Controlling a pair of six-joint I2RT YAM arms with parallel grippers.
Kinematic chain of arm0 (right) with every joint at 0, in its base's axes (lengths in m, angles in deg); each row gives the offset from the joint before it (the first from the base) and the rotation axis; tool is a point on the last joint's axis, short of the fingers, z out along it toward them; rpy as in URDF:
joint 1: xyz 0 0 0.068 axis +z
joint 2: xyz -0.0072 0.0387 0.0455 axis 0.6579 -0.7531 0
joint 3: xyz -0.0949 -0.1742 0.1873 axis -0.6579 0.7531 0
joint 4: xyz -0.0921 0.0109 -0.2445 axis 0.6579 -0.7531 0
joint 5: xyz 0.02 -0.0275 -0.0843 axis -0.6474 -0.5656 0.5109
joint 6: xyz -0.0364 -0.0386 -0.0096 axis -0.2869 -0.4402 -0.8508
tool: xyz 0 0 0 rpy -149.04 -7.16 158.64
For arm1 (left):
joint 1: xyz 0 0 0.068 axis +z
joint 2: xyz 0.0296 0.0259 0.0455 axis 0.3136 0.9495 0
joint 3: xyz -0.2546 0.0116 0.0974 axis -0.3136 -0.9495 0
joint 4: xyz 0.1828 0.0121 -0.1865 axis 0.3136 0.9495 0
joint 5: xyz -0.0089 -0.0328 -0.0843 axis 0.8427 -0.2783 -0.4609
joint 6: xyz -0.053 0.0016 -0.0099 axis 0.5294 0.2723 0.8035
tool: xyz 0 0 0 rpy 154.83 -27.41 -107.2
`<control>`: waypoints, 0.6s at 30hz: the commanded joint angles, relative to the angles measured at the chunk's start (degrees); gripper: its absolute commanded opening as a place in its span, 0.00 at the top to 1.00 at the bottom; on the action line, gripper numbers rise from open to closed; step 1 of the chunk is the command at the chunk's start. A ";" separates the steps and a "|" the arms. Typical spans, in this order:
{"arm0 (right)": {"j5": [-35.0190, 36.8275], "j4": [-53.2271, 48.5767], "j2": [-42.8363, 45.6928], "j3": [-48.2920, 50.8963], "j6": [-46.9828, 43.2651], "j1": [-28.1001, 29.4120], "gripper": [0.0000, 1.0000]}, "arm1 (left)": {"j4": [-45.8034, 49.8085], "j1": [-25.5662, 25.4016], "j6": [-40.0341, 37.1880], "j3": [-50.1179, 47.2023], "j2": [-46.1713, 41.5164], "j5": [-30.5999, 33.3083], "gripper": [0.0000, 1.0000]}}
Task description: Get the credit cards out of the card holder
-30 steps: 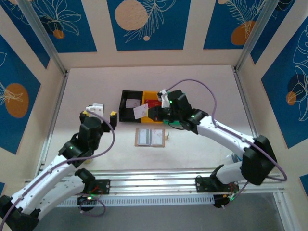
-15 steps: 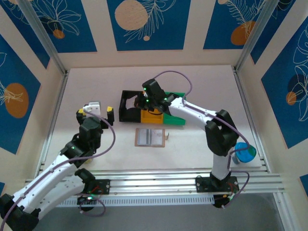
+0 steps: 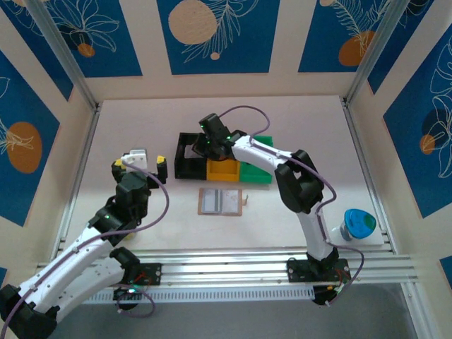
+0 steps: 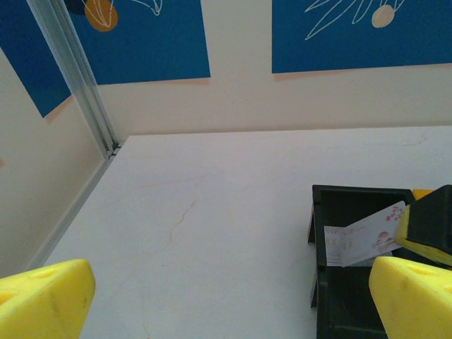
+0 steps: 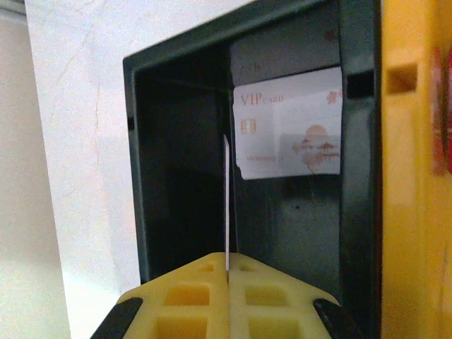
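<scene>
One card (image 5: 226, 205) is pinched edge-on in my right hand (image 5: 227, 272). The yellow fingers (image 5: 183, 300) are closed flat on its two faces, so from the wrist it reads as a thin pale line rising out of the grip. Below it lies the black bin (image 5: 180, 176), with a second card (image 5: 289, 131), marked VIP, lying face up on its floor. From above, the right hand (image 3: 203, 141) sits over that bin, with the yellow bin (image 3: 224, 169) and green bin (image 3: 256, 171) in a row beside it.

I judge the step in hand to be the drop. To do it well I would check that the whole card is inside the bin's walls and bring it a little lower. Then I would part the fingers slowly, so the card falls flat and does not bounce out or prop against a wall. A thin card can cling to a pad, so I would lift straight up and check that it has gone.

My left hand (image 3: 144, 167) is spread wide with nothing in it, hovering over the bare surface (image 3: 304, 127) just left of the black bin. The card holder (image 3: 221, 201) lies open, pockets up, on the surface on the near side of the bins, apart from both hands. I cannot tell whether its pockets hold more cards. If they do, the left hand could pin it while the right pulls.
</scene>
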 commanded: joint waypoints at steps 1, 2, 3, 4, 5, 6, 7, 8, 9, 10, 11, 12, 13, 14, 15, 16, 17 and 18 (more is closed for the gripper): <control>0.20 -1.44 -2.46 -3.95 1.61 -0.25 1.00 | -2.24 0.54 -1.38 -0.73 -0.72 0.55 0.00; 0.08 -2.02 -3.25 -5.02 1.67 -0.28 1.00 | -2.38 0.57 -1.46 -0.82 -0.73 0.53 0.00; -0.34 -2.45 -4.25 -6.26 1.67 -0.32 1.00 | -2.60 0.55 -1.59 -0.94 -0.72 0.47 0.00; -0.69 -2.70 -5.06 -7.38 1.59 -0.41 1.00 | -2.72 0.55 -1.77 -1.05 -0.72 0.47 0.00; -0.95 -3.17 -5.72 -8.30 1.59 -0.49 1.00 | -2.82 0.55 -1.89 -1.02 -0.80 0.46 0.00; -1.13 -3.50 -6.44 -9.21 1.60 -0.42 1.00 | -3.02 0.54 -2.03 -1.12 -0.85 0.54 0.00; -1.24 -3.85 -6.97 -9.90 1.59 -0.41 1.00 | -3.08 0.54 -2.08 -1.17 -0.87 0.55 0.00; -1.25 -4.05 -7.35 -10.36 1.59 -0.32 1.00 | -3.23 0.54 -2.20 -1.21 -0.90 0.55 0.00; -1.20 -4.22 -7.76 -10.73 1.67 -0.33 1.00 | -3.35 0.57 -2.25 -1.30 -0.96 0.55 0.00; -1.09 -4.32 -7.96 -10.96 1.67 -0.24 1.00 | -3.56 0.55 -2.31 -1.33 -0.99 0.55 0.00; -1.03 -4.41 -8.19 -10.97 1.76 -0.23 1.00 | -3.56 0.55 -2.34 -1.34 -0.90 0.61 0.00; -0.86 -4.48 -8.26 -10.99 1.84 -0.23 1.00 | -3.65 0.55 -2.35 -1.31 -0.90 0.55 0.00; -0.56 -4.45 -8.30 -10.93 1.93 -0.23 1.00 | -3.63 0.54 -2.34 -1.31 -0.98 0.55 0.00; -0.46 -4.49 -8.42 -10.90 1.94 -0.23 1.00 | -3.66 0.57 -2.34 -1.31 -0.98 0.55 0.00; -0.45 -4.50 -8.46 -10.89 2.02 -0.23 1.00 | -3.68 0.61 -2.42 -1.33 -1.07 0.55 0.00; -0.37 -4.41 -8.46 -10.96 2.03 -0.23 1.00 | -3.76 0.63 -2.43 -1.27 -1.08 0.55 0.00; -0.26 -4.41 -8.46 -10.89 1.96 -0.23 1.00 | -3.82 0.65 -2.43 -1.39 -1.12 0.55 0.00; 0.05 -4.41 -8.55 -10.89 1.89 -0.23 1.00 | -3.80 0.64 -2.43 -1.43 -1.07 0.55 0.00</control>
